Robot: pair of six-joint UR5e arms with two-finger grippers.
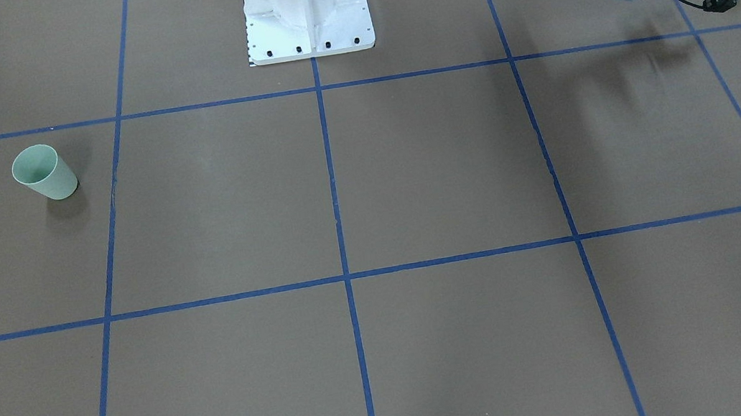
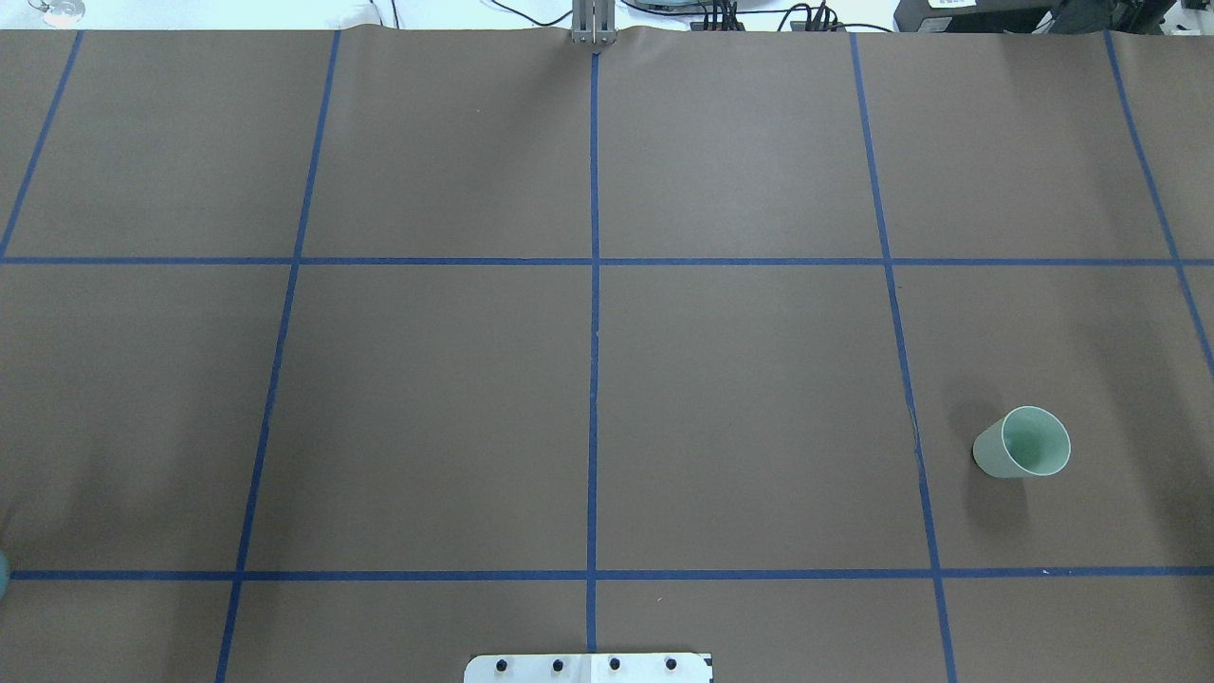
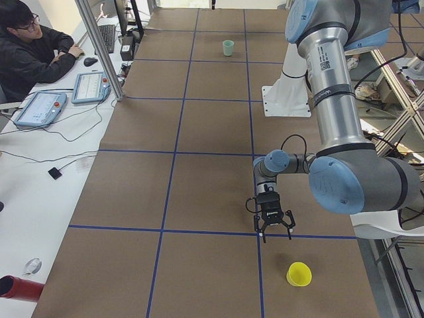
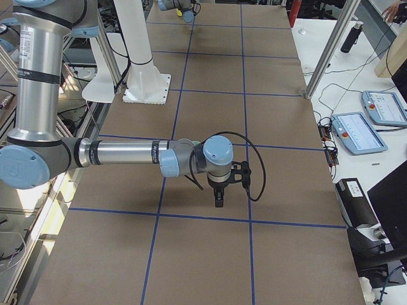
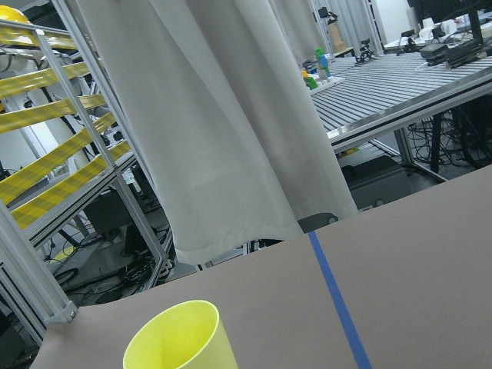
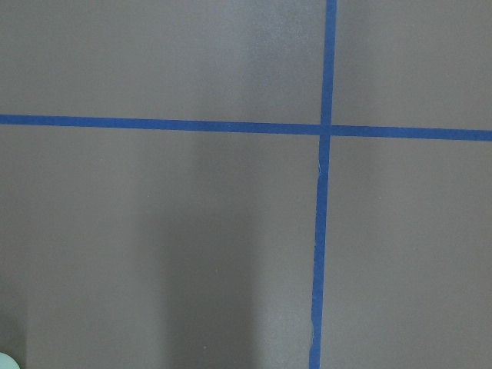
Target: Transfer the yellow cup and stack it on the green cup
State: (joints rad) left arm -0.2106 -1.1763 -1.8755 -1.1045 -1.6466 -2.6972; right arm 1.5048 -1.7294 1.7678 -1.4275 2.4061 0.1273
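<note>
Left tool [image 3: 273, 233] apart near empty yellow cup [image 3: 299, 273]; right tool [image 4: 219, 202] unclear; green cup [image 2: 1024, 444] empty.

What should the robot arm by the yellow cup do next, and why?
Probably lower the left gripper beside the yellow cup and move it forward around the cup. It looks open and empty, the cup stands upright just apart from it, and stacking needs a grasp first.
</note>
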